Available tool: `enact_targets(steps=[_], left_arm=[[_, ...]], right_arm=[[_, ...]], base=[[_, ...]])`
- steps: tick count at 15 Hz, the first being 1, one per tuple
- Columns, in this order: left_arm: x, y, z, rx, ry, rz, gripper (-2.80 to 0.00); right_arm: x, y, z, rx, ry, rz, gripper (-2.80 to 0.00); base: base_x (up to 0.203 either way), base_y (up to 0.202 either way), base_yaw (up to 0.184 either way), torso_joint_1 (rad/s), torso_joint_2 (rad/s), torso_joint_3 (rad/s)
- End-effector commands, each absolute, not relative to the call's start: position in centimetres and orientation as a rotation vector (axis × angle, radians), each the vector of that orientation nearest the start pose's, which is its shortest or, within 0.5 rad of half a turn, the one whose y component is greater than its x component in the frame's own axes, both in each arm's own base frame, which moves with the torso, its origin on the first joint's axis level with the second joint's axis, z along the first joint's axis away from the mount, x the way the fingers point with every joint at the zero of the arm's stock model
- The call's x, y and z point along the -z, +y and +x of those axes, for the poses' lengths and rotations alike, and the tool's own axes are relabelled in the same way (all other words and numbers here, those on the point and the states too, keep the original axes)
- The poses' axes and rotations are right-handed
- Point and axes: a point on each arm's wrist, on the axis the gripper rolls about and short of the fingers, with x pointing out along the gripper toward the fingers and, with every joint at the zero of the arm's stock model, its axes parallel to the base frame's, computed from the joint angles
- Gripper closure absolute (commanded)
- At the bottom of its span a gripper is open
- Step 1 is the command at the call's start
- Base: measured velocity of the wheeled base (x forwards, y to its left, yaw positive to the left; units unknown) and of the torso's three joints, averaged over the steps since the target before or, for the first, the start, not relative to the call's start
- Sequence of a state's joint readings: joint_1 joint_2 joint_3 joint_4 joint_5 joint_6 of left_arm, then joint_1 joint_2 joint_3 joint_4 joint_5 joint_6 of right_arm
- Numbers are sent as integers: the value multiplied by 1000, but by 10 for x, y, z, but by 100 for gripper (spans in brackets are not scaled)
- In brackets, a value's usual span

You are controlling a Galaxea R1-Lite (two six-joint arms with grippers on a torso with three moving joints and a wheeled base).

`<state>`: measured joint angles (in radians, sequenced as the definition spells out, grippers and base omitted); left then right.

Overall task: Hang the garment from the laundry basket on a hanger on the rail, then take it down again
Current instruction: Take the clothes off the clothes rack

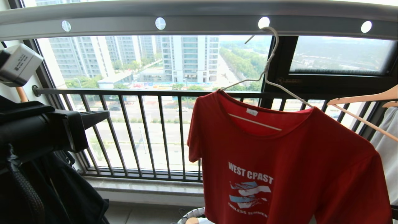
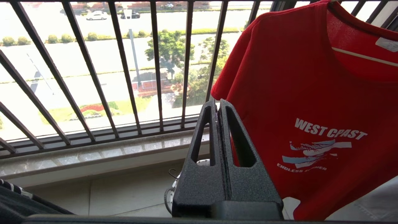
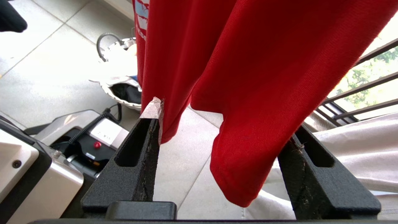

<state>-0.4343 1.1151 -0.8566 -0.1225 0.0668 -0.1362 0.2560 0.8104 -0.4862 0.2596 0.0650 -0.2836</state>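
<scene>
Rightward, wooden hanger (image 1: 362, 99) beside garment (image 1: 279, 161).

My head camera looks forward and a bit down at the rail (image 1: 199, 18) and the red T-shirt (image 1: 279, 161), from close by. My left wrist camera looks past its end effector (image 2: 217, 104) at the same shirt and window bars (image 2: 124, 68). My right wrist camera sits very close under the shirt's hem, looking down at the floor (image 3: 46, 62) and basket (image 3: 121, 90).
</scene>
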Motion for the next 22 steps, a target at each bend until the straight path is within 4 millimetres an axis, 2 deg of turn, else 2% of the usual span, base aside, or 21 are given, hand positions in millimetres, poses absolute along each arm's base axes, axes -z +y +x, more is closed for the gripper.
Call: enact_targets(steps=[1,6,7,10,13,17,19,22], left_arm=[[-280,-60,144,323,165,-103,0],[-259,-37,114,248,160,-127,0],[-256,-34,106,246,153,-132,0],[-247,-25,83,244,117,-143,0],[-235,-16,62,198,79,-147,0],[-236,-1,15,71,-64,-164,0],[-227,2,-10,59,-80,-166,0],[-213,4,-36,40,-97,-171,0]], right_arm=[[-188,11,37,-376,372,-302,-280],[-235,-3,-17,-315,86,-83,-280],[-236,-5,-24,-314,65,-65,0],[-226,-9,-41,-306,56,-57,0],[-223,-8,-58,-201,0,-46,0],[-243,-9,-66,-172,-50,77,0],[-251,-7,-67,-141,-41,77,0],[-253,0,-66,-47,22,75,0]], base=[[0,0,0,0,0,0],[0,0,0,0,0,0],[0,0,0,0,0,0],[0,0,0,0,0,0],[0,0,0,0,0,0],[0,0,0,0,0,0],[0,0,0,0,0,0],[0,0,0,0,0,0]])
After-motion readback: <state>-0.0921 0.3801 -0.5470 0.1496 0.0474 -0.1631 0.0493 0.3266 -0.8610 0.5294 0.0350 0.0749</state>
